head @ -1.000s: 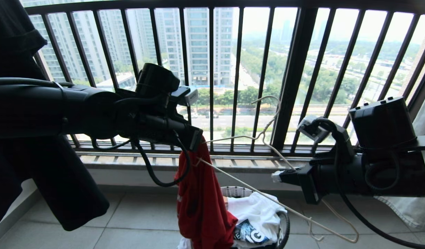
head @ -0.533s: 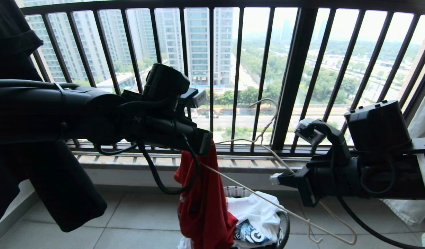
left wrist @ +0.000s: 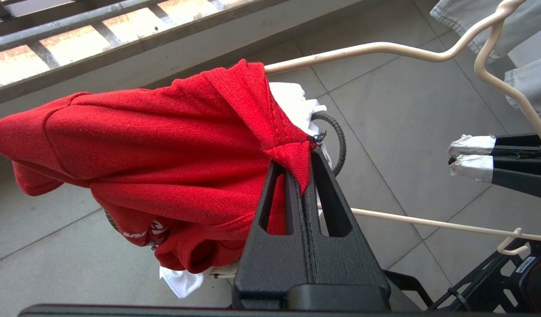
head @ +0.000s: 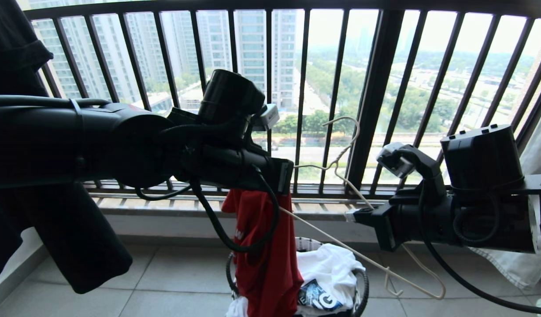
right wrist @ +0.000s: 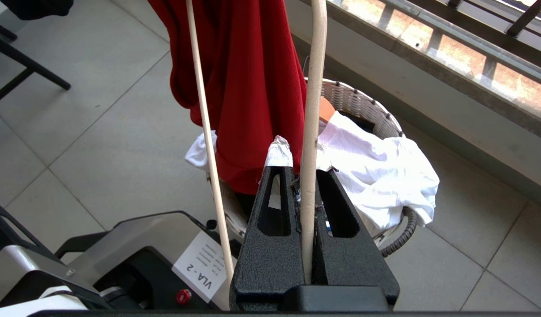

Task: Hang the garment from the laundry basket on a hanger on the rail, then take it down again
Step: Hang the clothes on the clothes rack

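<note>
Behind everything you have the dark barred window railing (head: 376,88), with a black shirt (head: 15,48) hanging at the robot's far left; the rail itself is out of view. Below, the laundry basket (right wrist: 363,103) sits on the tiled floor and holds a white printed T-shirt (right wrist: 376,171).

Your garment (left wrist: 164,145) is out of the basket and hangs in the air just above it. The left gripper (left wrist: 302,152) has its jaws clamped on a fold of red cloth near the neckband, so the opening is presented sideways to the wire.

The hanger (head: 341,163) is tilted, hook up toward the railing. The right gripper (right wrist: 303,185) is closed on 1 sloping shoulder wire, which leaves the other arm free. That free end already sits under the red fabric at the collar, so you appear to be threading the shirt onto the hanger; hanging it is not yet done.
</note>
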{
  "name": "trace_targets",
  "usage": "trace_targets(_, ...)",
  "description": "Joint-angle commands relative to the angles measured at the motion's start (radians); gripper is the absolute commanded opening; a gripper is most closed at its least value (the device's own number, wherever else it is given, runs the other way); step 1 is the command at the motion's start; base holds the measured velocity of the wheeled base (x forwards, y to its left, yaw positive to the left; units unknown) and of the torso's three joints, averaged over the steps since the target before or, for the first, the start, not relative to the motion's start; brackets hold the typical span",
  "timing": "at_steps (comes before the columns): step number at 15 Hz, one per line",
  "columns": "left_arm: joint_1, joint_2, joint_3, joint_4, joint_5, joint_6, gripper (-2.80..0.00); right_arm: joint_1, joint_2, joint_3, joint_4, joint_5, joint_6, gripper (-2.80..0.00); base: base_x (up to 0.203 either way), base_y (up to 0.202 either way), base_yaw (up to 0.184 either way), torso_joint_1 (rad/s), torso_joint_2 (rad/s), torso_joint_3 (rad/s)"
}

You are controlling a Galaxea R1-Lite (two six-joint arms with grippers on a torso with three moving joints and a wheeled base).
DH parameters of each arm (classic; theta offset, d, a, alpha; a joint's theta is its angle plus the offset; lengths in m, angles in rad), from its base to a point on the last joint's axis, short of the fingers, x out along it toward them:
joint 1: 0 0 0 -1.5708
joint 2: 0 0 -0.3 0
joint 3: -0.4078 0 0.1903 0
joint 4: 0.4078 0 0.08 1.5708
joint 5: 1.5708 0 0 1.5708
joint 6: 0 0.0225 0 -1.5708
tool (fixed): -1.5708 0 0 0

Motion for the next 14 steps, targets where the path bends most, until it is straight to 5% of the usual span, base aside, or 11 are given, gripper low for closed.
trace_targets(1, -0.021, -0.011, -0.005, 0.002, 0.006, -0.018, -2.8, 0.0, 0.007, 0.003, -0.013, 0.0, 0.002, -2.8, 0.0, 0.0, 0.0, 0.0, 0.0, 0.0)
trace_targets(10, -0.124, -0.076, -0.029, 0.024, 0.038, -0.168, -2.8, 0.012, 0.04, 0.048, -0.193, 0.002, 0.055, -2.8, 0.0, 0.0, 0.0, 0.0, 0.0, 0.0)
trace_targets(14, -0.125, -0.073, -0.037, 0.017, 0.075, -0.185, -2.8, 0.053, 0.042, 0.058, -0.193, 0.002, 0.07, -2.8, 0.0, 0.0, 0.0, 0.0, 0.0, 0.0)
